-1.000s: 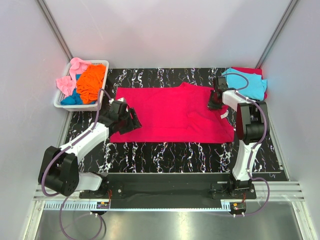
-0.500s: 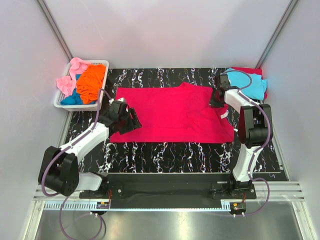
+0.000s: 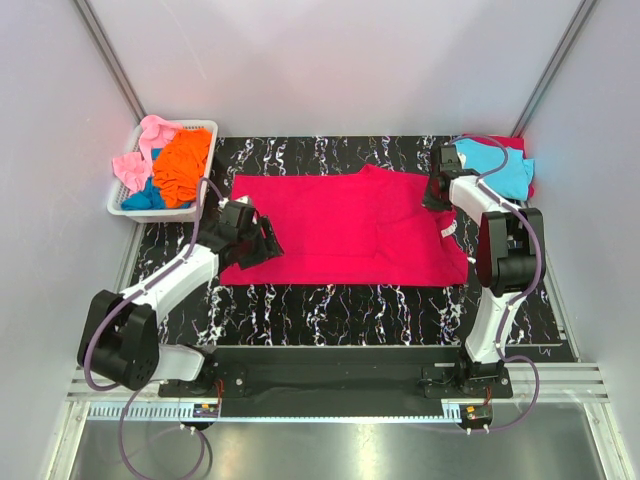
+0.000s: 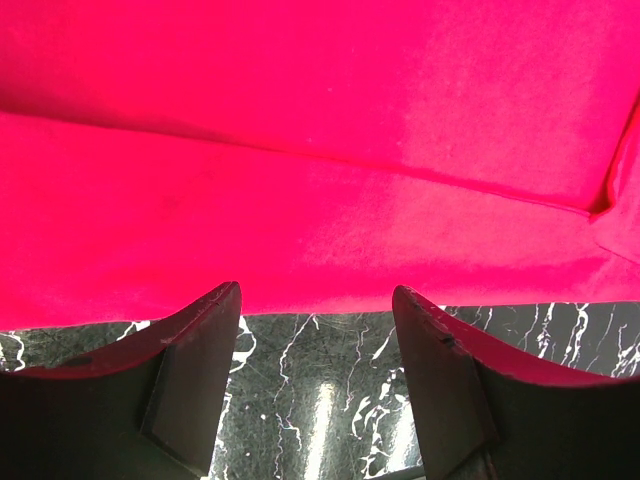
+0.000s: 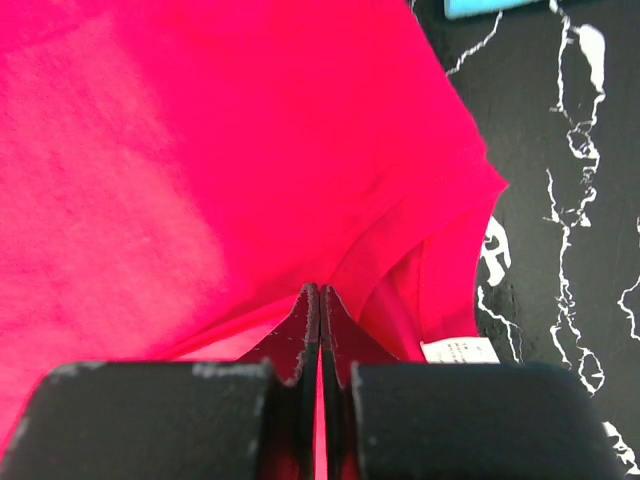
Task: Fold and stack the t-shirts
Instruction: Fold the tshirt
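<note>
The red shirt [image 3: 340,225] lies flat across the middle of the table [image 3: 330,300], long axis left to right; its neck label [image 3: 447,229] sits at the right end, so the collar points right. Its lower edge runs straight, with a bare strip of table below it. A narrower strip shows above, toward the back wall.

The left gripper [image 3: 265,243] is at the shirt's lower left corner, jaws spread apart and holding nothing – the hem lies just past the fingertips [image 4: 215,310]. The right gripper [image 3: 432,200] is at the upper right edge, jaws clenched on a fold of red cloth.

A cyan shirt [image 3: 495,165] lies folded at the upper right, just beside that gripper. The basket [image 3: 196,124] at upper left holds orange [image 3: 182,162], pink [image 3: 140,160] and blue [image 3: 145,197] shirts
</note>
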You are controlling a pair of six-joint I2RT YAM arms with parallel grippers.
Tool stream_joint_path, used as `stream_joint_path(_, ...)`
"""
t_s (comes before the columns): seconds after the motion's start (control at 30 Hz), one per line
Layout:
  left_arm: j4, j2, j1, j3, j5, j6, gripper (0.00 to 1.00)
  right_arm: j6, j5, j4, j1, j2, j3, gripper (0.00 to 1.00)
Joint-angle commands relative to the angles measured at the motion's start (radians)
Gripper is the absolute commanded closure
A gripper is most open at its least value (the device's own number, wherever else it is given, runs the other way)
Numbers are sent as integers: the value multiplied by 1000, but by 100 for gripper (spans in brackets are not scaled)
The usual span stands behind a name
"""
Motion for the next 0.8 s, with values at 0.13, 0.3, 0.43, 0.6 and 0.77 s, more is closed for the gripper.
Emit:
stream_joint_path(0.13,35,12,0,24,11,16,33,7,30,29,-3,19,67,91)
stream_joint_path(0.3,34,12,0,12,-18,21,33,11,56,67,-3,-7,31,45)
stream_joint_path(0.43,35,0,0,-12,-74,17,33,19,81,92,-3,-85,-15,43)
stream_joint_path(0.6,33,0,0,-32,-111,1,34,52,-11,86,-3,-168,-121,46)
stream_joint_path(0.77,27,16,0,-51,-141,-28,34,105,-105,84,3,-278,-279,48)
